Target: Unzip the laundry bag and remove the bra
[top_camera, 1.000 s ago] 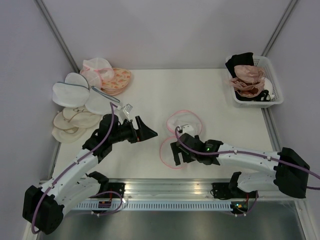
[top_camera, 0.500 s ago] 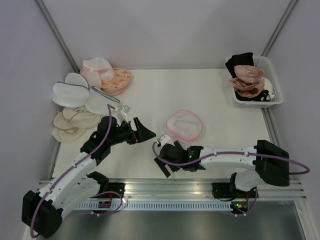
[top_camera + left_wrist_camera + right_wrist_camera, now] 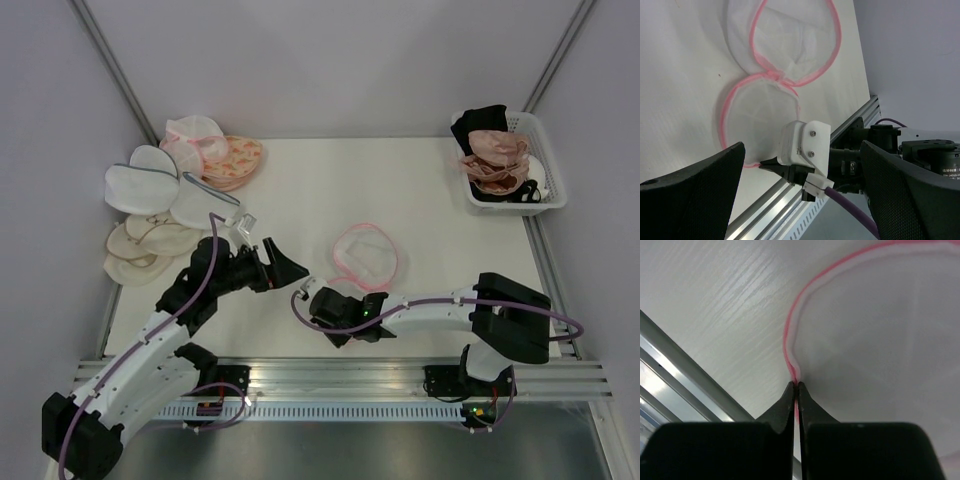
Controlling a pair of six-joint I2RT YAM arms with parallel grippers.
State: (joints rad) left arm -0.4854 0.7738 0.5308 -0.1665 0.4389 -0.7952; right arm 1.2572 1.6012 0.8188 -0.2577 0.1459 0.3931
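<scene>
Laundry bag (image 3: 880, 335) looks limp and light, so the right hand (image 3: 796, 386) clamps its firmer pink rim (image 3: 790, 335); left hand (image 3: 288, 258) hangs released.

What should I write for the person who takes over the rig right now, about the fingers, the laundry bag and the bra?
Right fingers: shut on the pink rim of the laundry bag, at its near half.
Left fingers: open, holding nothing, hovering left of the bag.
Laundry bag: unzipped, spread flat in two round halves on the table.
Bra: none shows inside either half; where it is, I cannot tell.
Done: unzipping.
Left: confirm the bra is out; the bag looks empty.
</scene>
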